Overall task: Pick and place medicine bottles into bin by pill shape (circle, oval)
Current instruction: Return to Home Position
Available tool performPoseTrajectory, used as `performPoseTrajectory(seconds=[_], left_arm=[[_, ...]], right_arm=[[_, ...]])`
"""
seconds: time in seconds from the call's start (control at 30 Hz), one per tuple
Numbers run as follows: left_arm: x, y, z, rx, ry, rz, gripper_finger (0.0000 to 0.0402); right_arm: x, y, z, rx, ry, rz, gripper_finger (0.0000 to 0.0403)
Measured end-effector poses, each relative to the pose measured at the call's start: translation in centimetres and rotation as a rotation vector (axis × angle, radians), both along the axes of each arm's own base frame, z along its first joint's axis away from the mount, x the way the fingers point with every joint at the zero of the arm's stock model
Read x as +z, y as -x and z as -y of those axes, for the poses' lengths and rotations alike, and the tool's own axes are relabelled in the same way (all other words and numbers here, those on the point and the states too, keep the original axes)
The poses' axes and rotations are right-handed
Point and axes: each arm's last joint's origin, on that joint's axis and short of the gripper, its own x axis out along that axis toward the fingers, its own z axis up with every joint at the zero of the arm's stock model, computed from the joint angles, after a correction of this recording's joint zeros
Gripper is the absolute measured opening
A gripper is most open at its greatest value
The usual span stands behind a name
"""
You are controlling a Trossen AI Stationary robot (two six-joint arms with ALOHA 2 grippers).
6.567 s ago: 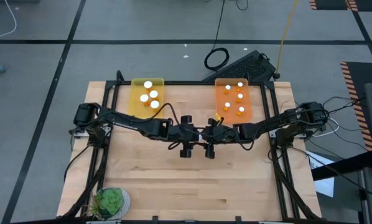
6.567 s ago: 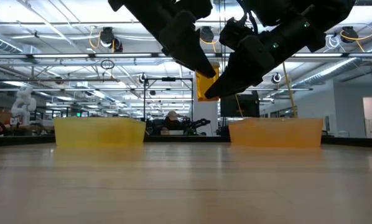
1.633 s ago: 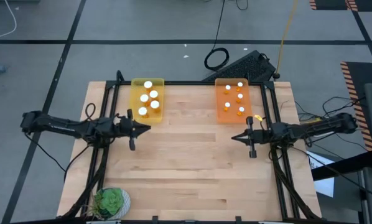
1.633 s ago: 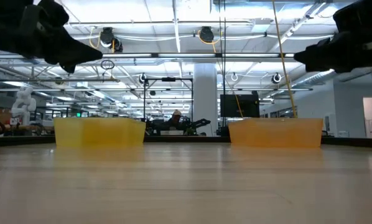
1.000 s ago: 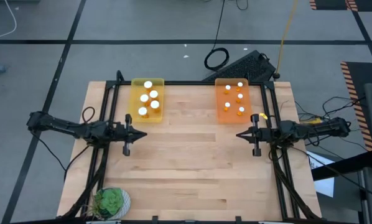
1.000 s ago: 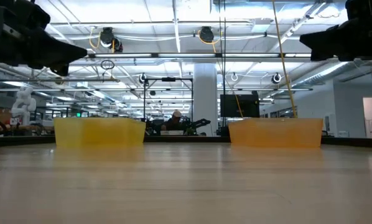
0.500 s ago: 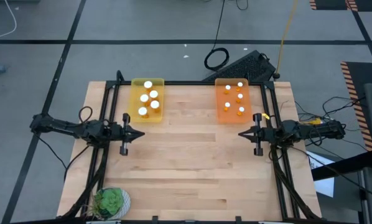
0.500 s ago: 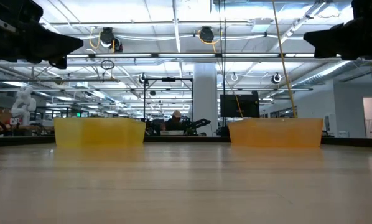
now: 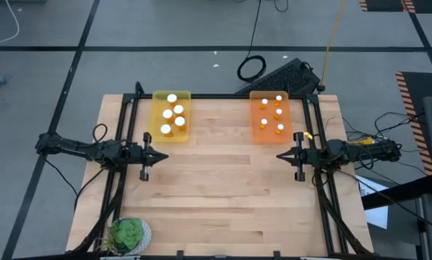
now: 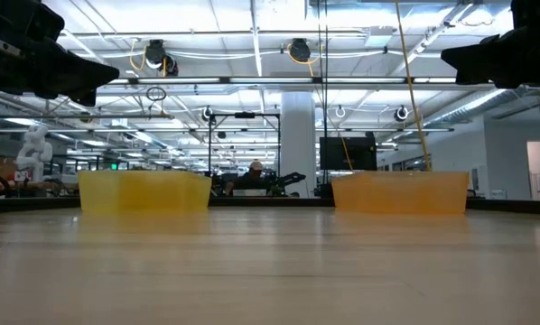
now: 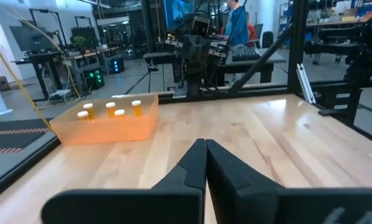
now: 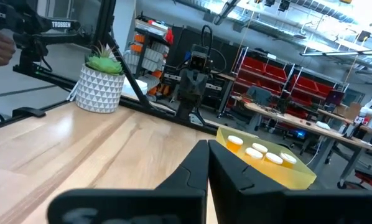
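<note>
Several medicine bottles (image 9: 172, 98), orange with white caps, stand upright in the yellow tray (image 9: 180, 136) at the far left. Several more bottles (image 9: 279, 97) stand in the orange tray (image 9: 262, 136) at the far right. My left gripper (image 9: 164, 154) hovers shut over the table's left side, just nearer than the yellow tray, pointing right. My right gripper (image 9: 279, 155) hovers shut on the right side, nearer than the orange tray, pointing left. The left wrist view shows the orange tray (image 11: 105, 127) and the right wrist view the yellow tray (image 12: 270, 169). Nothing is between either pair of fingers.
A potted plant (image 9: 128, 235) stands at the near left corner. Black frame rails (image 9: 216, 95) run along the far edge and both sides. The wooden tabletop (image 9: 223, 180) between the two grippers holds nothing. In the low view both trays (image 10: 144, 192) (image 10: 401, 192) stand at the far edge.
Both arms have drawn back a little toward their own table edges, the left toward the left, the right toward the right, and have come to rest. Both grippers have closed. The bottle held between the grippers earlier is now in the yellow tray; the trays have not moved.
</note>
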Motion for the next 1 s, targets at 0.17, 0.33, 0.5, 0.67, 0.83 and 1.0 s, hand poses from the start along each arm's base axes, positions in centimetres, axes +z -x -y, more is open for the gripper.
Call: performPoseTrajectory(seconds=[0.17,0.33,0.5,0.67,0.83,1.0], left_arm=[[0.0,0.0,0.0,-0.004,-0.024,-0.005,0.0003],[-0.2,0.0,0.2,-0.082,-0.039,-0.016,0.0008],[-0.2,0.2,0.0,-0.077,-0.06,-0.02,0.0003],[0.2,0.5,-0.4,-0.093,-0.086,0.036,0.0008],[0.0,0.8,-0.8,-0.099,-0.077,0.022,0.0003],[-0.1,0.9,-1.0,-0.081,-0.05,0.009,0.0006]], right_arm=[[0.0,0.0,-0.1,0.03,-0.033,-0.003,0.0],[-0.1,0.0,-0.1,0.027,-0.071,-0.011,0.0],[-0.1,0.0,-0.1,0.03,-0.07,-0.011,0.0],[-0.1,0.0,-0.1,0.035,-0.127,-0.016,0.0],[-0.1,0.0,-0.1,0.035,-0.118,-0.016,0.0],[-0.1,0.0,-0.1,0.039,-0.154,-0.02,0.0]])
